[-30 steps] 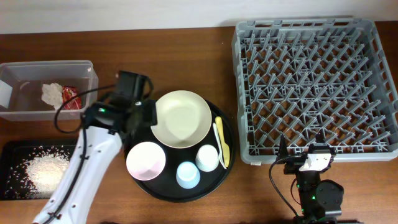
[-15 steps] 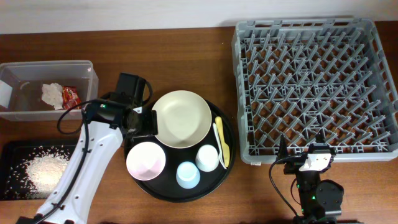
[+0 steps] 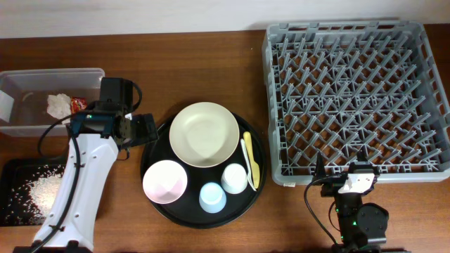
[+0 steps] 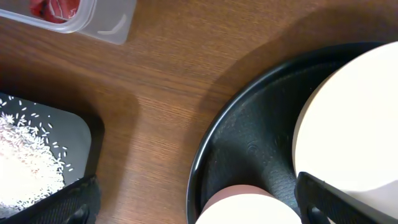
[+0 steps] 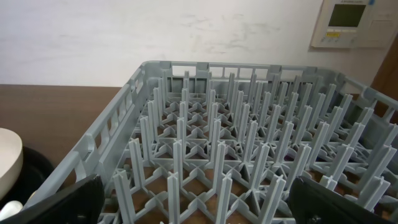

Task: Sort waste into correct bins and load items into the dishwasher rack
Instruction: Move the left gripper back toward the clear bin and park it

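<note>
My left gripper (image 3: 143, 129) hangs open and empty over the left rim of the round black tray (image 3: 150, 152), between the clear bin (image 3: 42, 121) and the cream plate (image 3: 204, 133). In the left wrist view its fingers (image 4: 71, 204) straddle the tray rim and the pink bowl (image 4: 249, 210). The clear bin holds a tissue (image 3: 59, 105) and a red wrapper (image 3: 77, 105). Rice (image 3: 43, 188) lies in the shallow black bin (image 3: 8, 176). The pink bowl (image 3: 165, 181), blue cup (image 3: 212, 197), white cup (image 3: 234, 178) and fork and spoon (image 3: 249, 163) sit on the round tray. My right gripper (image 3: 340, 167) stands open at the grey rack's (image 3: 355, 98) near edge.
The rack fills the right half of the table, and its upright pegs (image 5: 211, 143) stand directly ahead in the right wrist view. Bare wood lies between the round tray and the two bins, and along the back of the table.
My left arm has swung left, away from the plate's edge to the tray's left rim, and its jaws have spread wider. The right arm has not moved.
</note>
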Action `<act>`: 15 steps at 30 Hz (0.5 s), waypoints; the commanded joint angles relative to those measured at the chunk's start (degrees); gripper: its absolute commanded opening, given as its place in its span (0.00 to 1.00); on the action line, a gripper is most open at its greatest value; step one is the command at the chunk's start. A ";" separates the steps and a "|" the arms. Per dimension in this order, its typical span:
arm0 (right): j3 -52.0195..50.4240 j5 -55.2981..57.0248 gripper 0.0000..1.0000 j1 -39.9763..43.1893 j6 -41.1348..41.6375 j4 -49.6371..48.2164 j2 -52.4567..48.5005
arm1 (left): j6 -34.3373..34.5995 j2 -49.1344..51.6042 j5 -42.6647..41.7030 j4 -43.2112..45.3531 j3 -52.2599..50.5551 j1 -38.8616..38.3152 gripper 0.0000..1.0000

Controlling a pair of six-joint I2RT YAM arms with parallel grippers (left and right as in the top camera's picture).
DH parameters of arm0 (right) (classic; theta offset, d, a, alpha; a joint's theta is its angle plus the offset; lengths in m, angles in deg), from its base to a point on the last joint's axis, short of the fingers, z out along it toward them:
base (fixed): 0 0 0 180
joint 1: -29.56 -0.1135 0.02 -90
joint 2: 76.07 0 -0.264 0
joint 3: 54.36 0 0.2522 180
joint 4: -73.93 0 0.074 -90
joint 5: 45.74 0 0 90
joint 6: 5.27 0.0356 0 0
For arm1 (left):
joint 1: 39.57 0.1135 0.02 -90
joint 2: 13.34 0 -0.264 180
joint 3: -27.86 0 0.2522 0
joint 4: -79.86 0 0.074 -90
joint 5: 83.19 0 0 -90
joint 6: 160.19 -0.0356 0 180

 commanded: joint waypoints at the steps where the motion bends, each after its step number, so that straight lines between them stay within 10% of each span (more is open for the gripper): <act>1: -0.26 0.94 0.98 -0.37 0.31 0.33 0.33 | -0.04 0.35 0.63 -0.07 0.42 0.24 0.99; 15: -0.26 0.92 0.98 -0.37 0.33 0.33 0.33 | -0.04 0.35 0.63 3.10 0.42 0.24 0.99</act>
